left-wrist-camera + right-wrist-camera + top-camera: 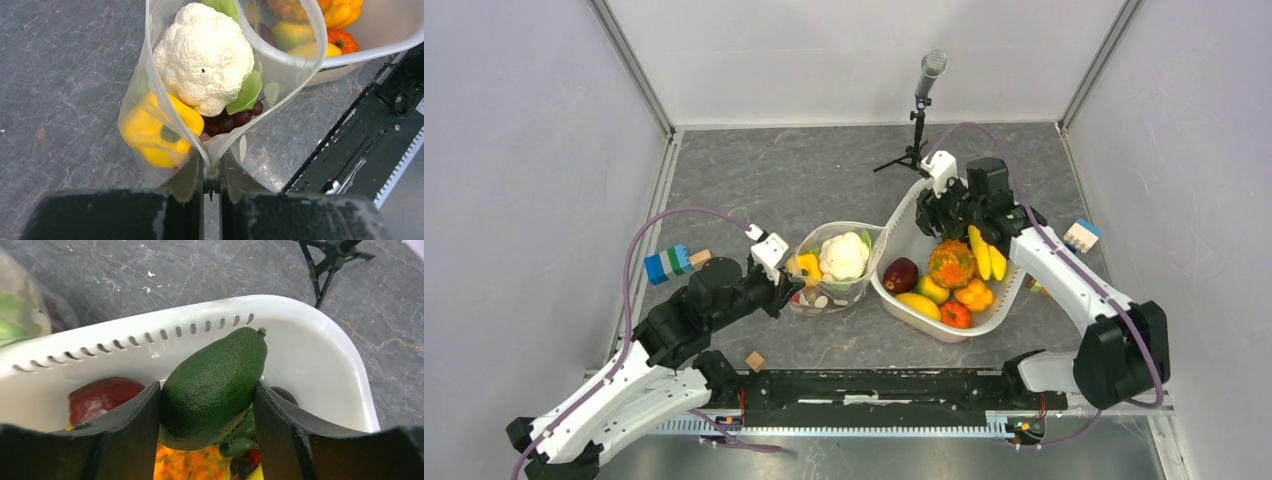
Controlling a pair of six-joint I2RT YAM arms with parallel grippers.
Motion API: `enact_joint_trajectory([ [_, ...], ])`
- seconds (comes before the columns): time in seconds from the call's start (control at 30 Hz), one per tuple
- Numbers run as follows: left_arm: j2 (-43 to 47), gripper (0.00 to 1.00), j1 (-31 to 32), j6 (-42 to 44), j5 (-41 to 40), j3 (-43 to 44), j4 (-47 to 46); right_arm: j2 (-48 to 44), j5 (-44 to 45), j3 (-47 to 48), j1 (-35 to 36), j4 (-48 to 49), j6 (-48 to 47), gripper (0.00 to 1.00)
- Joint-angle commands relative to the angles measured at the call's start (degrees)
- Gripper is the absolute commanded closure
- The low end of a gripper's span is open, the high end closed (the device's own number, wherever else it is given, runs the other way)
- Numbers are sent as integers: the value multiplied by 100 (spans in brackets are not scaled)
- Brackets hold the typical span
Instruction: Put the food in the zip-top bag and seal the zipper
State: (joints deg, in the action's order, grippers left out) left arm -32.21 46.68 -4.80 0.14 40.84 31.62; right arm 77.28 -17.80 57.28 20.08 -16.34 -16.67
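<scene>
Clear plastic at the rim of the zip-top bag (150,60) is pinched in the shut left jaws, propping its mouth open just beyond them around cauliflower (202,55), yellow pepper (150,130) and grapes (235,120), while the right jaws clamp a green avocado (215,380) over the white basket (310,350), probably bound for that mouth.

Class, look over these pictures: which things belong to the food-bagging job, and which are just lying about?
Job: zip-top bag, cauliflower, yellow pepper, grapes, avocado in the right claw, left claw pinching the bag, fruit in the white basket.
Lying about: microphone stand, blue-green block, blue-white block, small wooden cube.
</scene>
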Motion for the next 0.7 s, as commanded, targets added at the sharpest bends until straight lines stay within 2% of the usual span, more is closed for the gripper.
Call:
enact_joint_trajectory([
  [0.0, 6, 98, -18, 177, 6, 30, -187, -614, -171, -113, -12, 76, 332, 58],
  [0.2, 7, 98, -18, 181, 4, 37, -195, -1671, -1402, -234, 37, 836, 1209, 59],
  [0.3, 15, 98, -18, 172, 11, 30, -208, -1963, -1891, -284, 284, 1341, 1655, 59],
  [0.47, 31, 98, -18, 172, 10, 31, -224, -2058, -1807, -259, 1250, 1957, 2045, 59],
  [0.67, 82, 98, -18, 155, 18, 28, -230, -1435, -1153, 22, 2126, 1969, 2041, 58],
])
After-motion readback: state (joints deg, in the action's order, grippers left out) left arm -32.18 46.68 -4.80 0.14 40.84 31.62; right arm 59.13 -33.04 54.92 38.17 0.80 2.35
